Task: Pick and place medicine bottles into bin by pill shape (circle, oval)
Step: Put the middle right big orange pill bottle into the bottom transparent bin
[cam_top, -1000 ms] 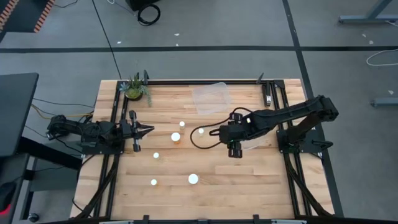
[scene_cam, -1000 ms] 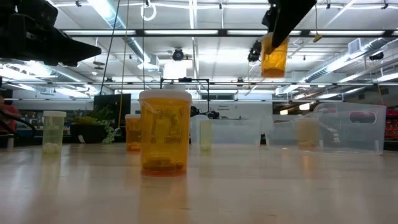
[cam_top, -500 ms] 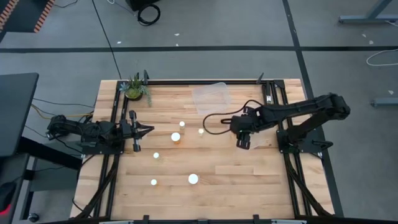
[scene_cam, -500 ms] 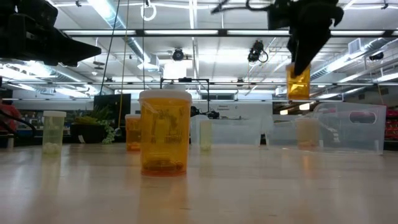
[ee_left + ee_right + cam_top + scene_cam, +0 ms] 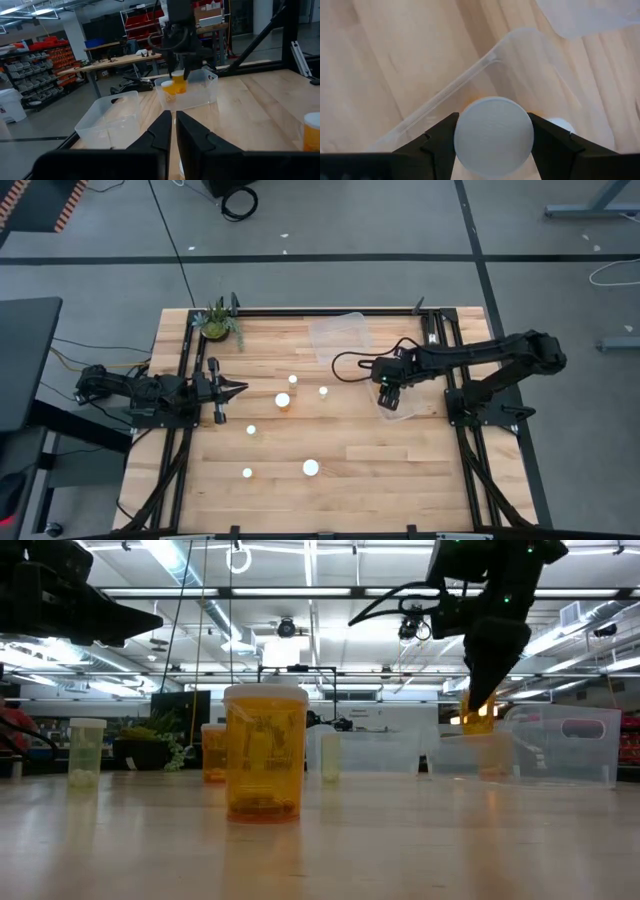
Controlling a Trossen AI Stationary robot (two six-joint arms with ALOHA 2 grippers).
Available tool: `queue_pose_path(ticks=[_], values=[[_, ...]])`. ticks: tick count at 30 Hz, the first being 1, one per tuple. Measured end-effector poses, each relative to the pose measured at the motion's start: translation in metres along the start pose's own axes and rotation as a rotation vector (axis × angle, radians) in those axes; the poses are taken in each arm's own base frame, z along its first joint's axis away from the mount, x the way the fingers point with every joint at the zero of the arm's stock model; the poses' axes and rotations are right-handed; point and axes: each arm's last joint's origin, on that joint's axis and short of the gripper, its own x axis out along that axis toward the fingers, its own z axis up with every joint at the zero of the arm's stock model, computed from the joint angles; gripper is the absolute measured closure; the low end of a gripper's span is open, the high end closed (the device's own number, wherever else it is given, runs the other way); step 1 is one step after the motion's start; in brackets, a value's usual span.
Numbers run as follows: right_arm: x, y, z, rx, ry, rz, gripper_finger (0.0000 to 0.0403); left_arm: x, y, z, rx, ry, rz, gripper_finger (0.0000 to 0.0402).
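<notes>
My right gripper (image 5: pixel 388 396) is shut on a medicine bottle (image 5: pixel 478 716), amber with a white cap (image 5: pixel 493 131). It holds the bottle upright inside a clear bin (image 5: pixel 420 408) at the table's right. Another capped bottle (image 5: pixel 560 125) stands inside that bin. Several more bottles stand on their bases on the wood: (image 5: pixel 283 399), (image 5: pixel 323 391), (image 5: pixel 311 468). My left gripper (image 5: pixel 235 388) is slightly open and holds nothing. It points level over the table's left side. My right gripper pinches the bottle at its cap (image 5: pixel 493 131), one finger on each side of the cap's rim. The fingers come from above, slanting down. The bottle hangs upright below them, its amber body (image 5: pixel 178 81) lowered through the bin's open top.
A second clear bin (image 5: pixel 340 335) sits at the far middle of the table, and a small potted plant (image 5: pixel 217 323) at the far left corner. Black frame rails run along the left and right sides. Bare wood lies along the near right.
My right gripper has carried the bottle a little way across and downward, from higher up near the right-hand bin to inside it. It has also rolled somewhat. The bottle has stayed upright in the hold.
</notes>
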Motion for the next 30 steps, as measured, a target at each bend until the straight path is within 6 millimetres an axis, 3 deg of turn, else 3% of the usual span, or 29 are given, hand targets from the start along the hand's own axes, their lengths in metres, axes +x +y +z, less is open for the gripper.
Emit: queue_pose_path(ticks=[6,14,30], values=[[0.012,-0.008,0.005,0.025,-0.051,0.023,0.0179,0.0,0.0,0.0,0.0,0.0,0.0,0.0374],[0.031,-0.018,-0.004,0.065,-0.044,0.039,0.0179,0.0,0.0,0.0,0.0,0.0,0.001,0.0363],[0.033,-0.019,0.0,0.132,-0.093,0.036,0.0179,0.0,0.0,0.0,0.0,0.0,0.0,0.0366]])
